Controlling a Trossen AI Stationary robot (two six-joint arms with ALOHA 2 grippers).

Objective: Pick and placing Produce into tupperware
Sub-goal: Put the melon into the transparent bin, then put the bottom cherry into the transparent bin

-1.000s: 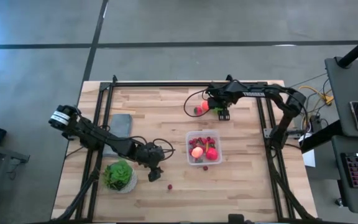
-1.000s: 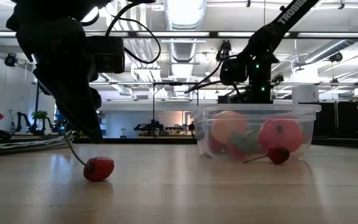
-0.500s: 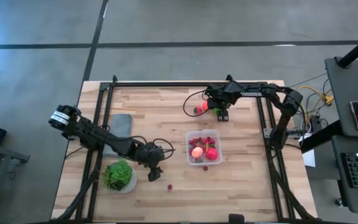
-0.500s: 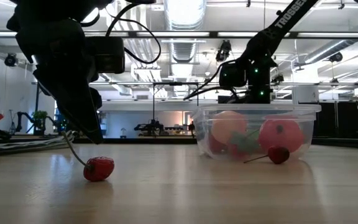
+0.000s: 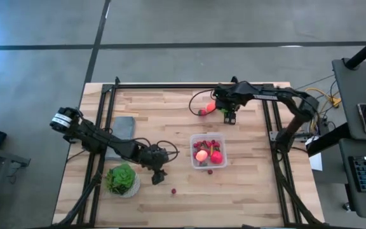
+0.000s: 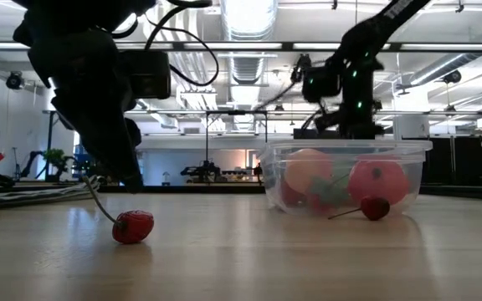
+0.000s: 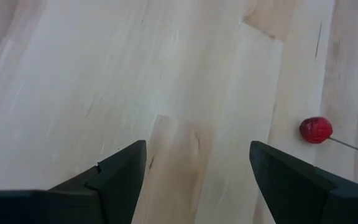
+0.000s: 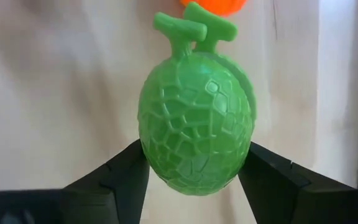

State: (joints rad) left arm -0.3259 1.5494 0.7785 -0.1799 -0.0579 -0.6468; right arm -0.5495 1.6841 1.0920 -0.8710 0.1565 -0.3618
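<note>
Gripping a green melon at the table's far side, the right pincer risks dropping it short of the tupperware; the left pincer gapes wide near a stray cherry.

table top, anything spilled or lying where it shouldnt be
Two small red berries lie loose on the bare wood: one in front of the open left gripper, another just outside the tupperware. The right gripper holds a green melon at the far side. Nothing looks damaged.
</note>
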